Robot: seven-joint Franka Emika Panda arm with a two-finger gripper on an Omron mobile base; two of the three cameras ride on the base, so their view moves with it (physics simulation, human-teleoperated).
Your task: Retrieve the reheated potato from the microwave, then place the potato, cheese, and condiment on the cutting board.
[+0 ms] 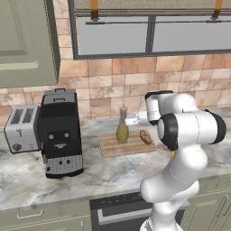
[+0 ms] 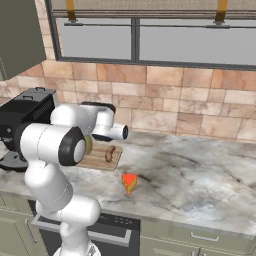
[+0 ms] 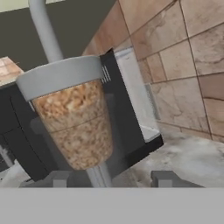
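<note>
Left to right on my feed. A toaster (image 1: 21, 127) sits at the far left of the counter (image 1: 27, 178), and a black coffee machine (image 1: 59, 133) stands just beside it.

Next is the cutting board (image 1: 126, 143), lying flat on the counter. The condiment (image 1: 122, 127) stands upright on the board's left-middle. The potato (image 1: 145, 136) lies on the board's right part, apart from the bottle. In the right base view the potato (image 2: 109, 153) shows on the board (image 2: 100, 159) just past the arm's elbow.

The arm rises from the lower edge and folds at a big elbow joint. The forearm runs level toward the tiled wall, and the wrist sits above the board's right end.

Hand view: I see the two fingertips (image 3: 164, 178) at the bottom, set apart, with the condiment's neck and pale cap (image 3: 61, 76) close up between and above them. I can't tell whether the pads touch the bottle. The coffee machine sits behind it.

The cheese (image 2: 129, 183) lies on bare counter to the right of the board, well off it, near the front edge.
</note>
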